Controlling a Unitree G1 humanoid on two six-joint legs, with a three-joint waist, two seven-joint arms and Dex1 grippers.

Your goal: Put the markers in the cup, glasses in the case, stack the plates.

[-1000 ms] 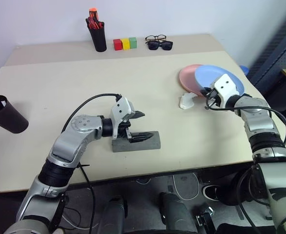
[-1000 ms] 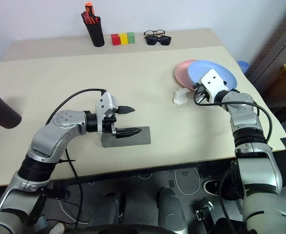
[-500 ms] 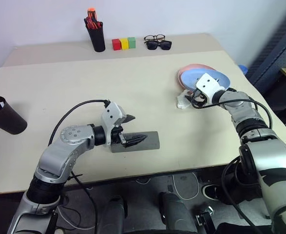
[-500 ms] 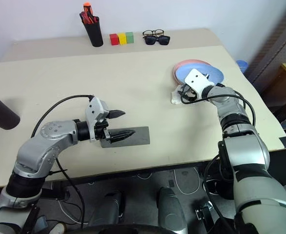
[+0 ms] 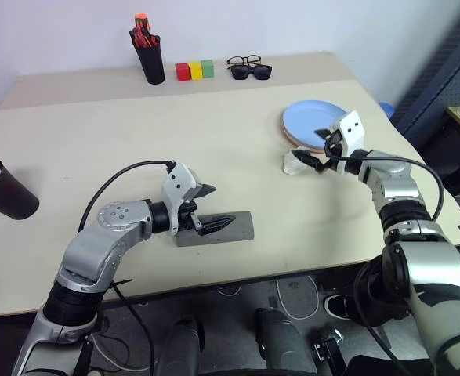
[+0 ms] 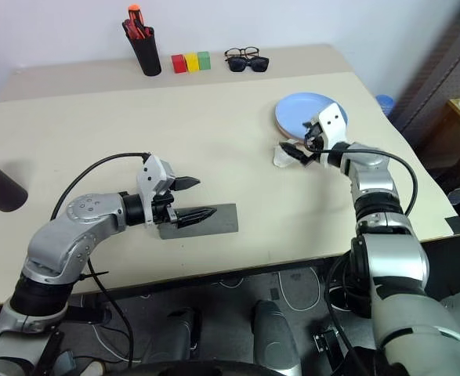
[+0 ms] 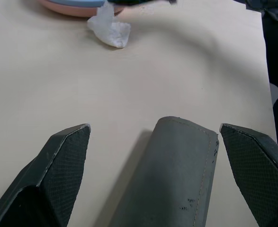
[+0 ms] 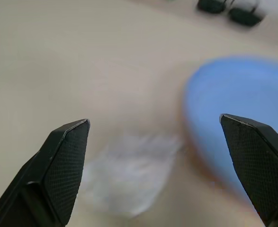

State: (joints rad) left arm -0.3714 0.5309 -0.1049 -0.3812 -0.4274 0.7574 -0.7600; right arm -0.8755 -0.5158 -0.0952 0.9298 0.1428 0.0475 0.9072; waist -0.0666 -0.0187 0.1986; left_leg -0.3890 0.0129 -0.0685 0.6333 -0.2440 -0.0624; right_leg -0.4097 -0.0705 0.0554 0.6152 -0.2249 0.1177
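It looks like a lab or test room: a big plain table [image 5: 237, 149], a bare white wall [image 5: 292, 27], cables [image 5: 300, 301] on the floor.

Two head views, stereo pair, look forward and down from above over the whole worktop [image 5: 237, 141], far wall at the top edge, floor under the near edge. Both cover the same scene, right eye slightly shifted sideways.

Left wrist view sits low and close, looking along the left claw [image 7: 169, 142] fingers over the grey case [image 7: 176, 175], across bare worktop toward the crumpled white tissue [image 7: 109, 29] and the plates' rim [image 7: 77, 5].

Right wrist view, also close and low, looks between the right claw [image 8: 169, 137] fingers at the tissue and the light blue plate [image 8: 238, 113], sunglasses [image 8: 228, 10] far behind.

Both wrist views share tissue and plates with the head views.
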